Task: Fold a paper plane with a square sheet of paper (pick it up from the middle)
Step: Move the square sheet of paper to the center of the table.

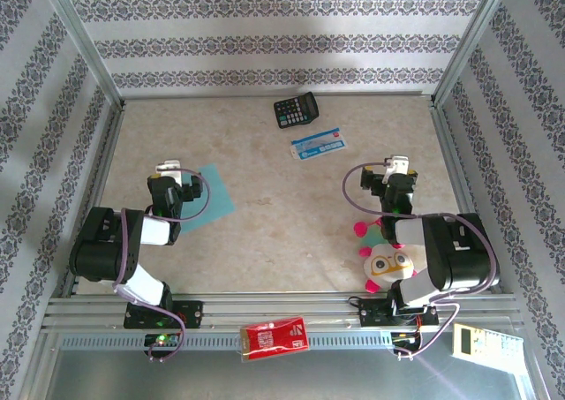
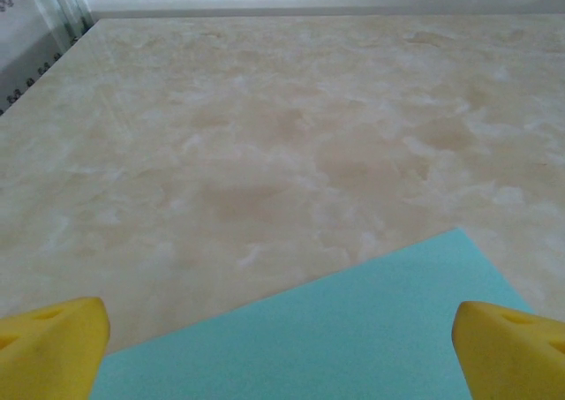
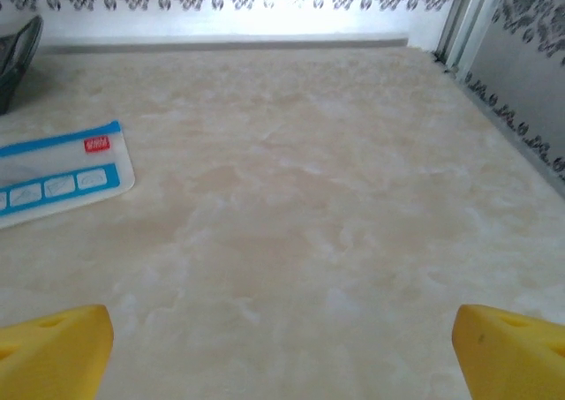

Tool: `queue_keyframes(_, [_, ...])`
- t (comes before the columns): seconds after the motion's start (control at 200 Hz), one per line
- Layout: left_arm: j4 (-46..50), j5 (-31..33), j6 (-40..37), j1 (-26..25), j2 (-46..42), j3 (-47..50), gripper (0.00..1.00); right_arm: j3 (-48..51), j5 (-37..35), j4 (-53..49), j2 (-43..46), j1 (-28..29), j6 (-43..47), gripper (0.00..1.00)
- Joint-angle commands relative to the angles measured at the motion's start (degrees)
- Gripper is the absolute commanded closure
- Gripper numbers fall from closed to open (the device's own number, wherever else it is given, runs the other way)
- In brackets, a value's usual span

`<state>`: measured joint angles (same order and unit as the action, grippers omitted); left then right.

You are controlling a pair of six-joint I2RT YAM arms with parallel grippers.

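My left gripper (image 2: 281, 351) is spread wide and empty. The square sheet of paper (image 2: 353, 325) lies flat just below and ahead of it. My right gripper (image 3: 282, 351) is also spread wide, with a blue-and-white card (image 3: 57, 175) ahead on its left.

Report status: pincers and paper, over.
Left pincer open, right pincer open, both empty. Square sheet flat, unfolded, partly under left pincer. Nothing lying on it.

From above and behind, down over the whole worktop (image 1: 291, 241). From each wrist, low, close, facing far. Shared: square sheet of paper (image 1: 216, 197) left, card (image 1: 319, 143) right.
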<state>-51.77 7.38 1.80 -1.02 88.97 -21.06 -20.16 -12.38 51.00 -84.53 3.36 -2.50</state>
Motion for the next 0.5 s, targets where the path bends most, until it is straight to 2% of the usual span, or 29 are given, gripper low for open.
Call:
queue_keyframes(0.0, [8.37,5.6,1.79,0.4,-7.03,-3.02,0.0,-3.99,-10.51,-8.74,7.63,3.29,1.34,0.02])
queue_keyframes(0.105, [17.74,12.02,6.98,0.4,-15.39,-4.21,0.0,-6.0,-11.75,-21.84,16.92,2.61,-5.71,0.02])
queue_keyframes(0.16, [24.16,11.47,9.3,0.49,-20.38,-4.96,0.0,-6.78,-10.87,-28.64,21.48,1.93,-6.96,0.02])
queue_keyframes(0.215, [31.13,8.41,11.7,0.49,-24.89,-6.03,0.0,-7.24,-13.27,-35.03,25.29,1.51,-11.16,0.02])
queue_keyframes(0.25, [35.08,4.92,13.52,0.52,-27.31,-6.82,0.0,-7.11,-12.33,-37.59,27.55,1.11,-13.34,0.02])
queue_keyframes(0.365, [44.36,-7.27,22.16,0.4,-32.13,-8.48,0.0,-8.49,-3.55,-46.55,33.12,1.49,-20.6,0.02])
queue_keyframes(0.43, [48.87,-12.2,27.15,-0.36,-31.73,-9.87,0.0,-11.22,1.09,-51.09,32.61,4.44,-21.35,0.02])
queue_keyframes(0.495, [56.47,-13.5,30.68,-2.6,-29.21,-13.11,0.0,-14.3,4.01,-54.18,29.64,9.42,-20.77,0.02])
